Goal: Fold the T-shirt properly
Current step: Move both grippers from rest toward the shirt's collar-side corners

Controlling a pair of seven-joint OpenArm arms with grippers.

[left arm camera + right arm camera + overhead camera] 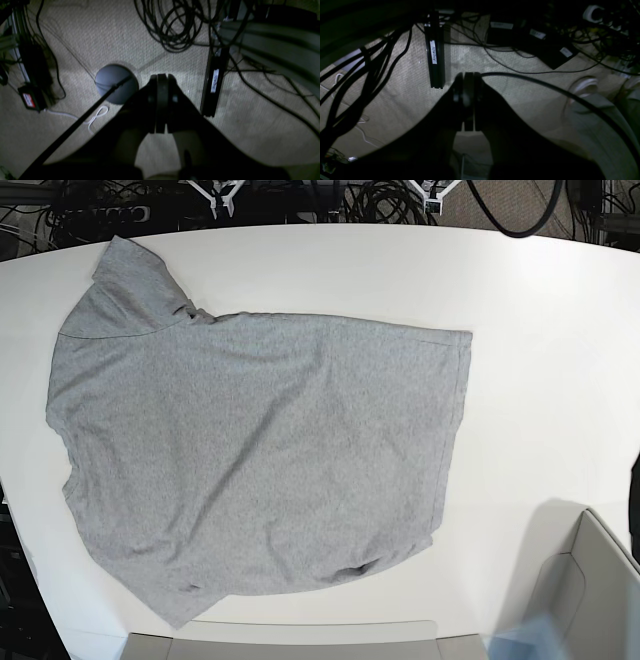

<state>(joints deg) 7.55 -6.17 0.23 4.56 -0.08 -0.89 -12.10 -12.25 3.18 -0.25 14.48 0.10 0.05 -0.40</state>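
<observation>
The white desk (540, 360) fills most of the base view, its far edge curved, with dark cables bunched on the floor beyond it. On the desk lies the T-shirt (250, 460), heather grey and spread flat with its plain side up, taking up the left and middle of the surface. One sleeve (125, 290) reaches toward the far left corner, the other sleeve (175, 600) points to the near edge, and the hem (455, 430) runs down the shirt's right side, toward the bare part of the desk. A few soft creases cross the cloth. A pale grey bin (590, 590) sits at the near right corner, and a grey strip (280, 642) runs along the near edge just below the shirt.

Only the tips of both pincers show at the top edge of the base view. Both wrist cameras look down at beige carpet (175, 60) below desk level, well away from the shirt.

In the left wrist view the left pincer (161, 103) hangs over the carpet with its two dark fingers pressed together and nothing between them. Near it are a round grey base (116, 83) with a thin black rod, a black bar (215, 82) with a white label, and a coil of black cables (172, 25).

In the right wrist view the right pincer (467, 101) is likewise closed flat and empty, above carpet strewn with cables (370, 75) and a labelled black bar (434, 62).
</observation>
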